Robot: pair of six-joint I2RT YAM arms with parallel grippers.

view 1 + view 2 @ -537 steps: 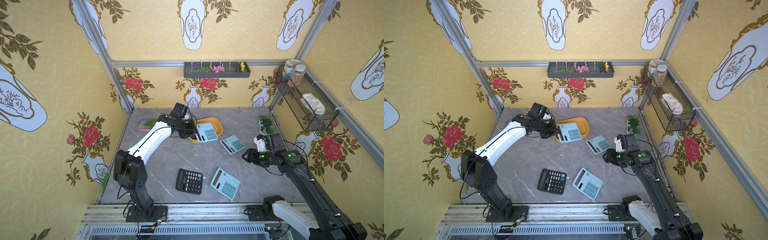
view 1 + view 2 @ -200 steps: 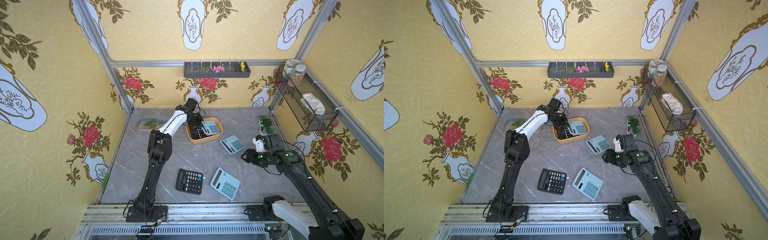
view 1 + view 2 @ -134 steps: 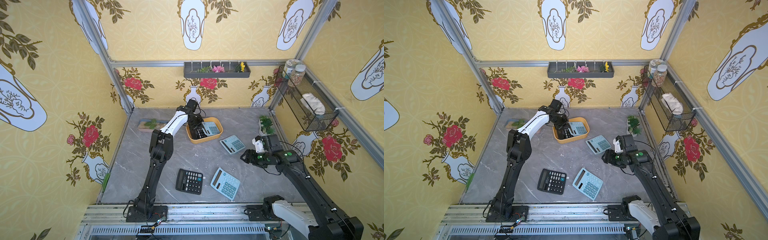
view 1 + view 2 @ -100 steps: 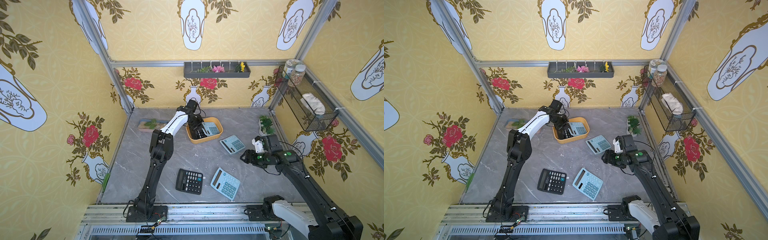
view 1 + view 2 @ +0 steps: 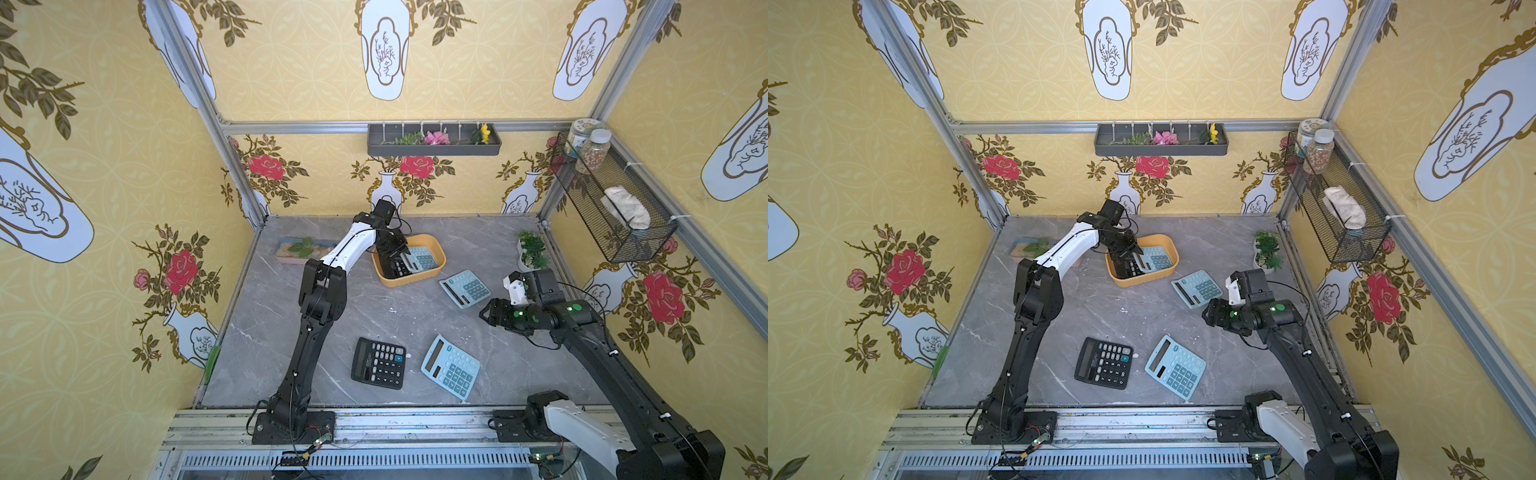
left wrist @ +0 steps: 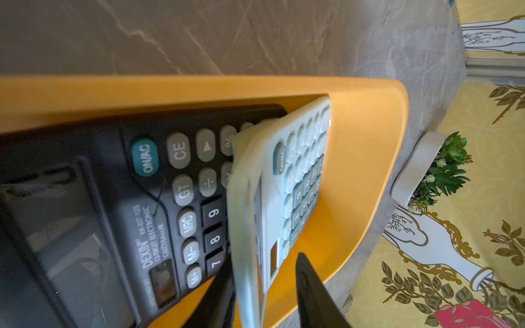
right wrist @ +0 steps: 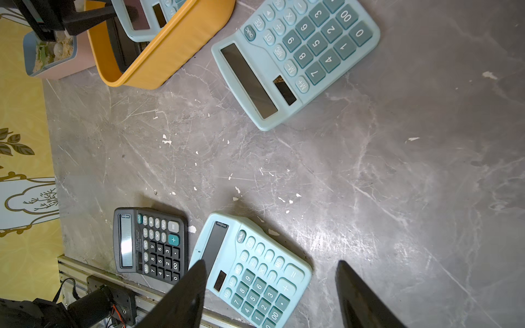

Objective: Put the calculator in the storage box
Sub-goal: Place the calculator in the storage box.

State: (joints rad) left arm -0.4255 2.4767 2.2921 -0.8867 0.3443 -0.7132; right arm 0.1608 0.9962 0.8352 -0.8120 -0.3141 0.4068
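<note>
The grey marble-patterned desk (image 5: 374, 316) is carrying a job that I judge to be partway through. The shallow orange-yellow plastic storage box (image 5: 409, 280) is holding two machines. A black push-button calculator (image 6: 170, 184) is lying on the box floor, and a pale blue plastic calculator (image 5: 422, 258) is leaning tilted across it, with its far side toward the box wall. So that pale blue one is sitting inside the box, though not lying flat.

Outside the box, three more are waiting on the desk. A second pale blue calculator (image 5: 464, 288) is lying just beside the box. A third pale blue calculator (image 5: 451, 367) and a second black calculator (image 5: 378, 362) are lying well apart from it.

My left pincer (image 6: 264, 272) is reaching into the box with its fingers spread astride the tilted calculator's edge. One finger is standing clear of that edge, so I judge that I am letting go rather than pinching.

My right pincer (image 7: 272, 262) is hovering spread and empty, out beyond the calculator nearest the box.
</note>
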